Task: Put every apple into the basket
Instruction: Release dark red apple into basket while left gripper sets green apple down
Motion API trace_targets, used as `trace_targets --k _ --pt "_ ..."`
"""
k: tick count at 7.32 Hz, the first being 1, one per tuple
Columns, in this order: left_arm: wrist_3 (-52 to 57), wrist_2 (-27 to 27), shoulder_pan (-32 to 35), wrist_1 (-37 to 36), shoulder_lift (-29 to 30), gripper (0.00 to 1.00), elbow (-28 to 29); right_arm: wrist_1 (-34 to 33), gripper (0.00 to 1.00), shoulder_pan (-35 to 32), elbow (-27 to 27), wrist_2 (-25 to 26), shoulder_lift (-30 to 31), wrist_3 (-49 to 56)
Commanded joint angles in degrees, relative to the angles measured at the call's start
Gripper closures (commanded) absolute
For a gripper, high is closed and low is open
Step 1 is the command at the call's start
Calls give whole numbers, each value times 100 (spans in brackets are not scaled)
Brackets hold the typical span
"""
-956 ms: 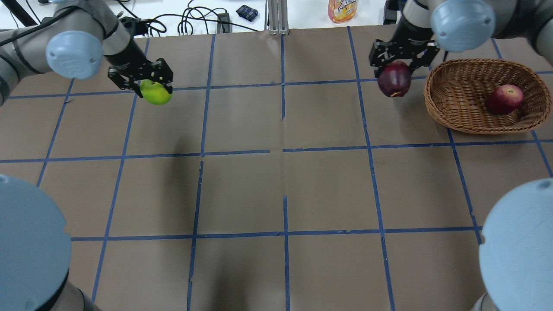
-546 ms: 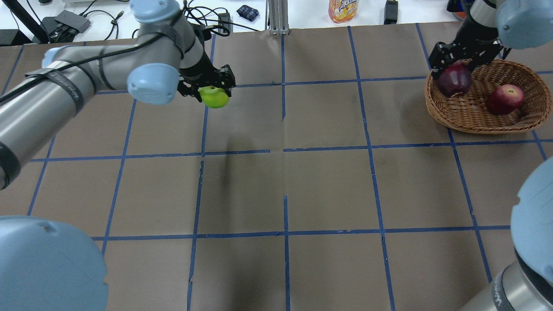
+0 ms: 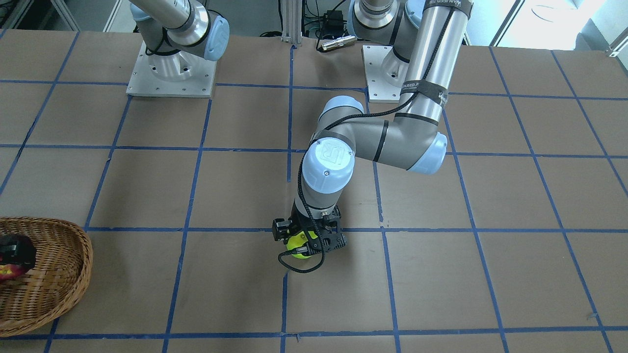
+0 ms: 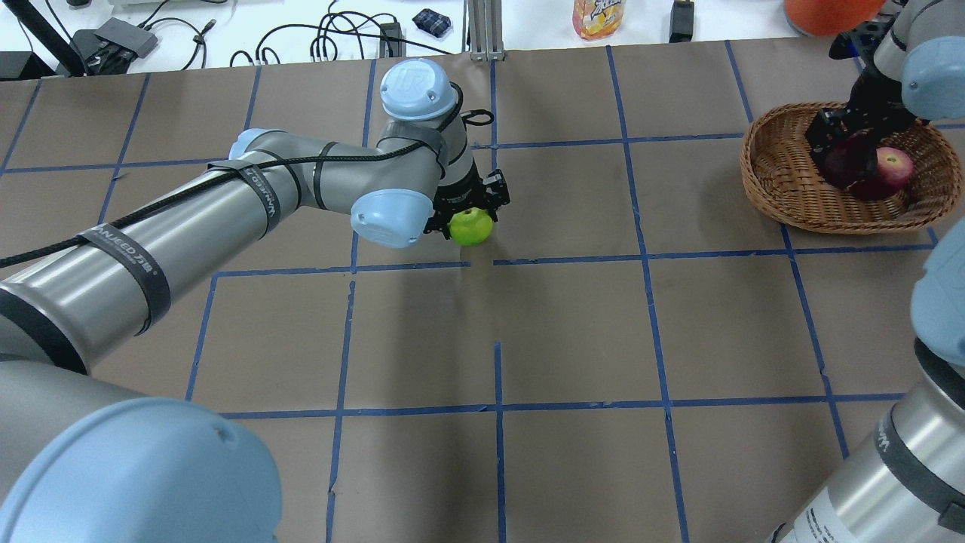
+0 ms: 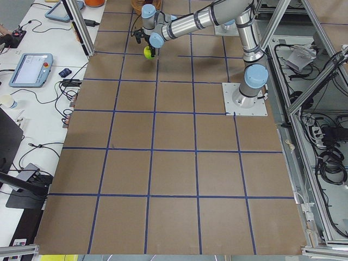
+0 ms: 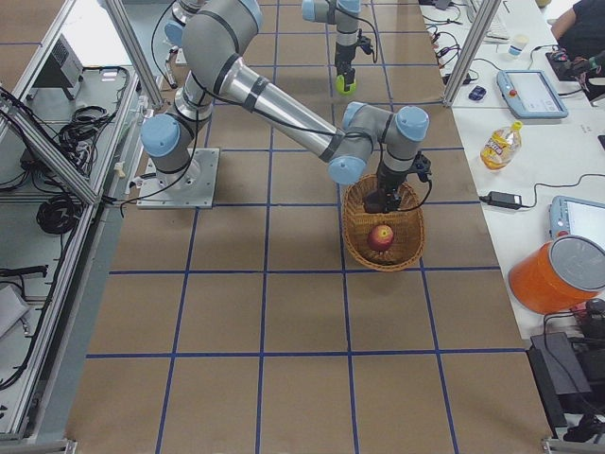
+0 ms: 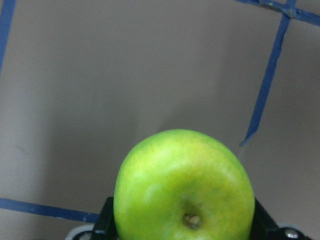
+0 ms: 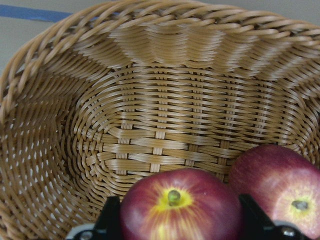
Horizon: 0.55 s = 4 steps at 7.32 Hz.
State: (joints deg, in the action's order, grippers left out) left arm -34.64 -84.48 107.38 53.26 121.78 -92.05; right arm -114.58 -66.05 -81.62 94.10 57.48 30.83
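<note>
Two grippers hold fruit: left gripper clasps the green apple mid-table, right gripper the maroon apple inside the two-o'clock basket.

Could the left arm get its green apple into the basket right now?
Probably not yet. The left gripper holds the green apple over mid-table, far from the basket, and the right gripper, shut on the dark apple, sits over the basket beside the red apple, in the way.
</note>
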Motion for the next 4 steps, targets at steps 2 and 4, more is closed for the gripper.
trace_targets --k 2,4 --pt "-438 124 301 0 109 0 -14 -82 71 109 67 -15 -289 73" --pt "-316 73 451 35 -74 0 -23 -82 8 136 76 3 -316 72"
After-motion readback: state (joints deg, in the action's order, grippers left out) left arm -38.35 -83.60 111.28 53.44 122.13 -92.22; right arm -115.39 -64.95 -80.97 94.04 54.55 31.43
